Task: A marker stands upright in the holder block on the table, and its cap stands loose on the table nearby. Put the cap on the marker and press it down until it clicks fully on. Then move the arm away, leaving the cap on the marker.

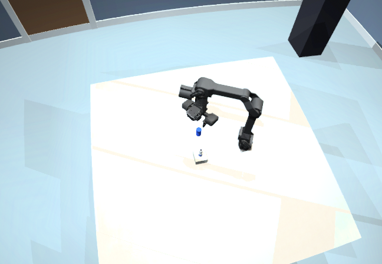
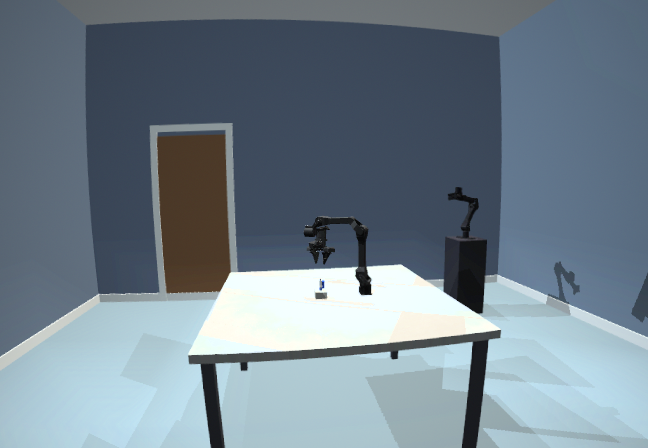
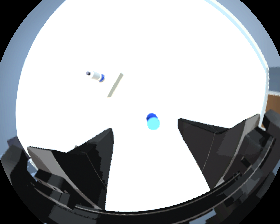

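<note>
Below my empty, widely open end effector (image 1: 198, 124) (image 2: 320, 263) (image 3: 145, 125), the upright blue cap (image 1: 198, 132) (image 2: 322, 284) (image 3: 152, 122) lies between my fingertip lines, slightly nearer the right-hand finger in the wrist view.

A robotics laboratory or test room: a six-joint robot arm (image 1: 230, 90) (image 2: 339, 220) is mounted on a white-topped table (image 1: 166, 224) (image 2: 303, 327) with dark legs. A second robot arm (image 2: 470, 211) stands on a black pedestal (image 1: 317, 25) (image 2: 464, 274). Plain blue walls (image 2: 303, 95), a pale blue floor (image 1: 58, 71) (image 2: 303, 401) and a brown door (image 1: 54, 13) (image 2: 193, 211) in a white frame enclose the setting; household furnishings do not define it.
</note>
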`<state>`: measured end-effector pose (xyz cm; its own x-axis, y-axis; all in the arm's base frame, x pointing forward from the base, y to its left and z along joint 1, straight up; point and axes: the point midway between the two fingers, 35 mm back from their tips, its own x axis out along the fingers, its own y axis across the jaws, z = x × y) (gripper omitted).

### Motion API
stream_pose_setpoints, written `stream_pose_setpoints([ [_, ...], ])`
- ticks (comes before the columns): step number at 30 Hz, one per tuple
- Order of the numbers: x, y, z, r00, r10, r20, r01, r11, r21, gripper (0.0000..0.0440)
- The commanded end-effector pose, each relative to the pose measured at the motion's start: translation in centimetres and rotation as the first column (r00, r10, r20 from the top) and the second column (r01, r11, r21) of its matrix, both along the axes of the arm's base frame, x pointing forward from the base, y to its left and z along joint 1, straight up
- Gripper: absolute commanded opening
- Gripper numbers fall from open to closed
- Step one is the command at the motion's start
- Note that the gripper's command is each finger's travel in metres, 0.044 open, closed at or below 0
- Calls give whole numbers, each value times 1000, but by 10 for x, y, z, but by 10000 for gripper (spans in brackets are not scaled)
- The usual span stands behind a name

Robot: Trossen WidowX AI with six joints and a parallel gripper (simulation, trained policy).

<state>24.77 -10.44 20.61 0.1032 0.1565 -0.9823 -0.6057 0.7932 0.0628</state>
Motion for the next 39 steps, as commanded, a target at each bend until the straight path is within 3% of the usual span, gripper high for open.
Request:
stream_pose_setpoints([
  [1, 0, -9, -7, 1000, 2, -21, -2, 1000, -11, 313],
  [18, 1, -35, -45, 991, 23, -129, -27, 999, -27, 305],
  [39, -1, -32, -104, 964, 132, -230, -136, 991, 2, 280],
])
